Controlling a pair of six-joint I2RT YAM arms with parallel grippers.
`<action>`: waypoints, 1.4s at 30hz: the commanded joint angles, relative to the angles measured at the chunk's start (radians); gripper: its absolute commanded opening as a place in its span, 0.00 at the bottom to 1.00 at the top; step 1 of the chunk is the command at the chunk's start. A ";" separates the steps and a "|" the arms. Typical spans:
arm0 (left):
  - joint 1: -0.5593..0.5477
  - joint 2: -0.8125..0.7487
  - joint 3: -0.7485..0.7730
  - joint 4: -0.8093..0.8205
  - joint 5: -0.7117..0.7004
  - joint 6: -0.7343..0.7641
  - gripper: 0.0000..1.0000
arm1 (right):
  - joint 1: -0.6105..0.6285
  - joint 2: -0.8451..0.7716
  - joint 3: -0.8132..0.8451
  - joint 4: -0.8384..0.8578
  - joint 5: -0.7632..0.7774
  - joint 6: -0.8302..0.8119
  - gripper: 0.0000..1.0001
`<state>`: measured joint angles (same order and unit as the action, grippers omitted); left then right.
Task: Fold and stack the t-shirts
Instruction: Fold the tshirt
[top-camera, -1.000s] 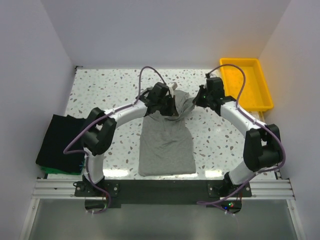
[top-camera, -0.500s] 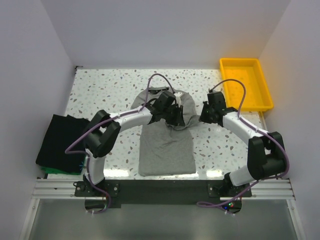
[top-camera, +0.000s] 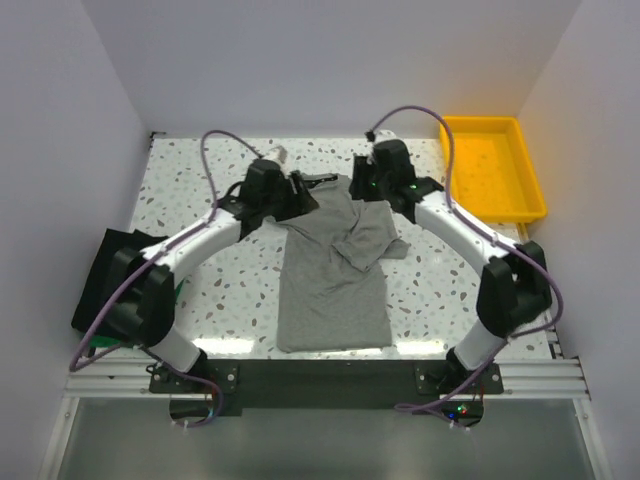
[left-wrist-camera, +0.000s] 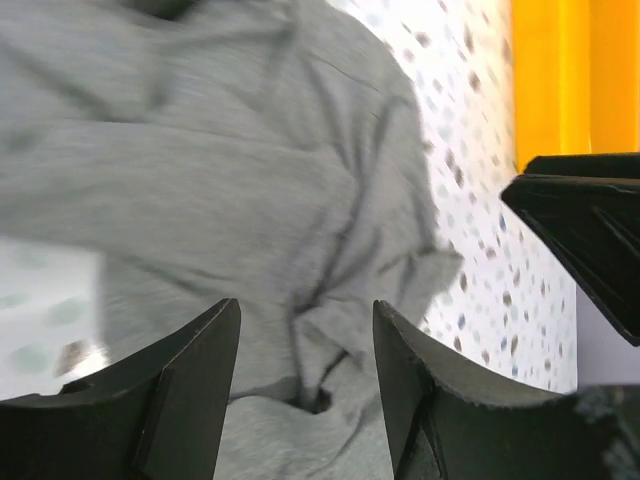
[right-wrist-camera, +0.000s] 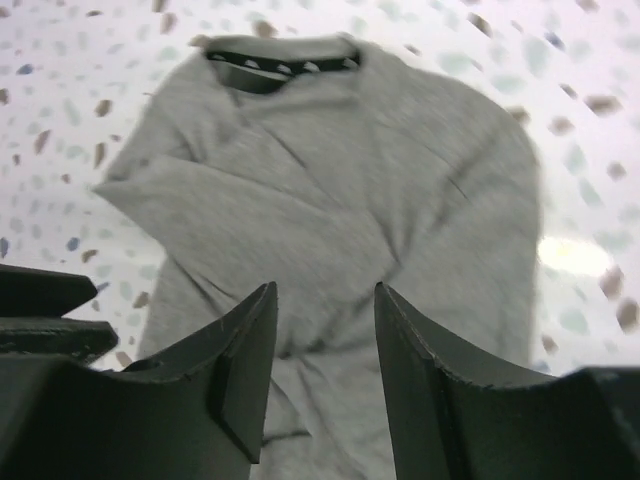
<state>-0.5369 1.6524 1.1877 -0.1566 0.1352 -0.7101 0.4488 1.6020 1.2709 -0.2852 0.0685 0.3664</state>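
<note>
- Folding the grey t-shirt (top-camera: 335, 290) is the step in hand. It lies in the middle of the tabletop (top-camera: 200, 170). Its lower part is a narrow, fairly flat strip reaching toward the near edge, while its collar end, toward the far edge, is broader and rumpled, with a loose flap skewed to the right.
- The left gripper (left-wrist-camera: 305, 310) hovers over that collar end, its jaws spread with nothing between them; only cloth shows beyond the gap.
- The right gripper (right-wrist-camera: 325, 290) is likewise spread and empty, looking down on the collar and creased shoulders.
- As I judge it, only the right sleeve is folded in, the lengthwise fold is not yet made, and the top is too untidy to fold cleanly.
- The next move calls for both arms to shift left, the right gripper going to the left shoulder and sleeve, to deal with that side.
- At the left edge a folded black shirt (top-camera: 125, 270) rests on a green one (top-camera: 100, 340); this is probably the stack the grey shirt should join.
- A yellow tray (top-camera: 492, 120) sits at the far right corner, apart from the work.
</note>
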 joint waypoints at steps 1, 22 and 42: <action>0.100 -0.152 -0.130 -0.040 -0.127 -0.173 0.60 | 0.109 0.166 0.233 0.051 -0.021 -0.167 0.46; 0.428 -0.427 -0.346 -0.192 -0.074 -0.146 0.61 | 0.269 0.707 0.734 -0.063 -0.257 -0.506 0.56; 0.446 -0.471 -0.410 -0.155 0.020 -0.130 0.60 | 0.326 0.894 0.960 -0.149 -0.176 -0.598 0.43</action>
<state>-0.0982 1.2297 0.8150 -0.3496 0.1101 -0.8528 0.7776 2.5050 2.1738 -0.4141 -0.1223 -0.2020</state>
